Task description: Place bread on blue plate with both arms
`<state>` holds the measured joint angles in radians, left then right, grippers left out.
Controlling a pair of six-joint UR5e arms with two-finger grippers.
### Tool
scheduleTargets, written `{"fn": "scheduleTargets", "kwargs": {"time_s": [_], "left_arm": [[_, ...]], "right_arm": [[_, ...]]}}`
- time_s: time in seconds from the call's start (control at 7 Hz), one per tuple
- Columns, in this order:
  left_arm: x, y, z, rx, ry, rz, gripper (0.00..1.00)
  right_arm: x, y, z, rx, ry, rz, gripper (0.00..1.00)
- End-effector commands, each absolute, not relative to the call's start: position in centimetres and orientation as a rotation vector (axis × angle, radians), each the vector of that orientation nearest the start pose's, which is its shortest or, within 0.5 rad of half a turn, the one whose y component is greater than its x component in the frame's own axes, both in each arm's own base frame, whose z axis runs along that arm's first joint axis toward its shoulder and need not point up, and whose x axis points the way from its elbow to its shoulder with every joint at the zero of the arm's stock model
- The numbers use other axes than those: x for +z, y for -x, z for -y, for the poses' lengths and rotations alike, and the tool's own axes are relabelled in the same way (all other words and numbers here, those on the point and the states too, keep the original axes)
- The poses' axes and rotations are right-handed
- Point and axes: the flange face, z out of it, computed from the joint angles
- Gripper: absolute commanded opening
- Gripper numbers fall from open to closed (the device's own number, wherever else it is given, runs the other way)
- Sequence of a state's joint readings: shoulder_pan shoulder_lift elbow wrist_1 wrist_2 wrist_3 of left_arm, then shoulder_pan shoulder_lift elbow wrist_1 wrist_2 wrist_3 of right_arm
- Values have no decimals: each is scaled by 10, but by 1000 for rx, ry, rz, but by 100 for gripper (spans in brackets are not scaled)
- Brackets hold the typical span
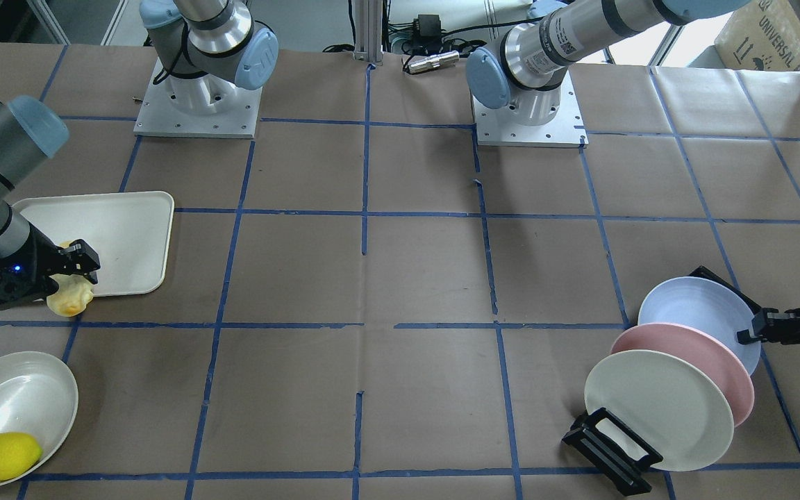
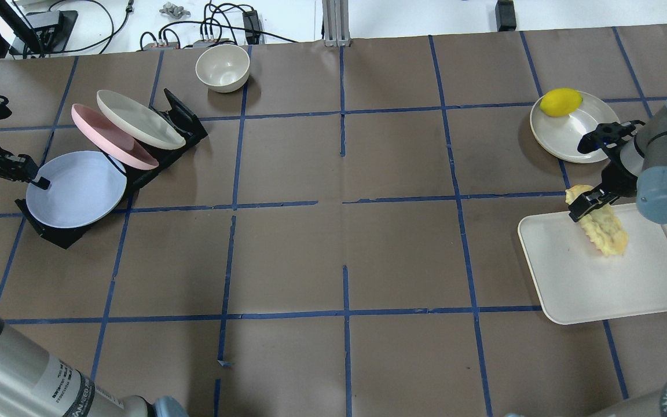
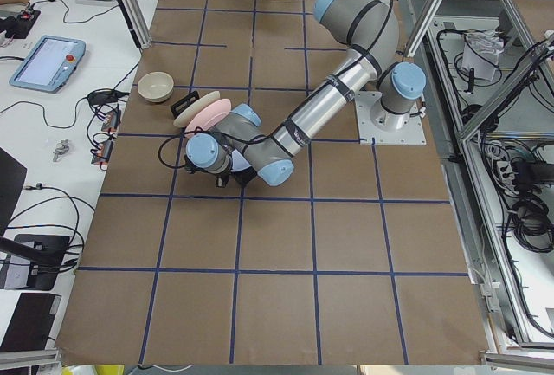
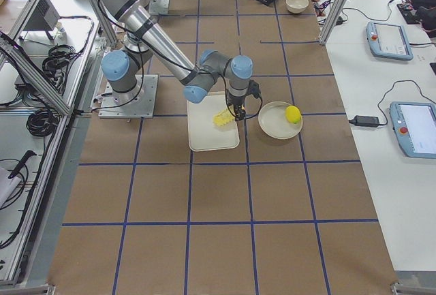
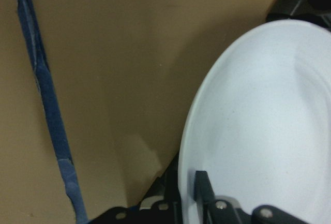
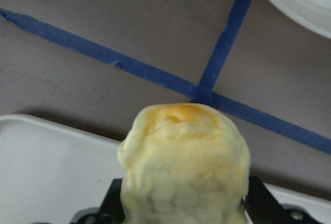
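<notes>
R gripper point(image 2: 587, 201) closing around bread point(image 2: 604, 230) at its 11 o'clock end, over middle of tray's far edge; lemon dish point(image 2: 565, 136) near, at 12. L gripper point(image 2: 35, 180) pinches 9 o'clock rim of blue plate point(image 2: 76, 188), which leans in rack point(image 2: 55, 234); pink plate point(image 2: 110, 139) close at 1. The 2 grippers are well apart, w/ wide table point(image 2: 339, 243) between

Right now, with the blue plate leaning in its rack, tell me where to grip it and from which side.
Pinch the blue plate at its exposed rim, coming from the outer side, away from the pink plate. It leans tilted in the rack, so only that thin edge is free. The left end effector sits there.
</notes>
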<state>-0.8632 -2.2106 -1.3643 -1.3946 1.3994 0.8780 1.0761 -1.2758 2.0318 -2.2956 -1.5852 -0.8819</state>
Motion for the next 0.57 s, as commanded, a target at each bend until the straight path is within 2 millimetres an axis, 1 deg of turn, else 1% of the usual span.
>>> {"fn": "scheduleTargets", "kwargs": {"time_s": [0.0, 0.14, 0.29, 0.43], "left_arm": [[243, -336, 624, 92, -261, -3426, 16], [245, -336, 624, 95, -274, -3424, 15], [255, -334, 623, 88, -281, -3415, 15], [261, -332, 617, 88, -310, -3414, 13]], "right_arm": [[198, 119, 502, 123, 535, -3019, 8], [219, 114, 504, 78, 466, -3025, 9], [264, 101, 508, 46, 407, -3019, 11], [299, 75, 516, 120, 350, -3007, 12]]}}
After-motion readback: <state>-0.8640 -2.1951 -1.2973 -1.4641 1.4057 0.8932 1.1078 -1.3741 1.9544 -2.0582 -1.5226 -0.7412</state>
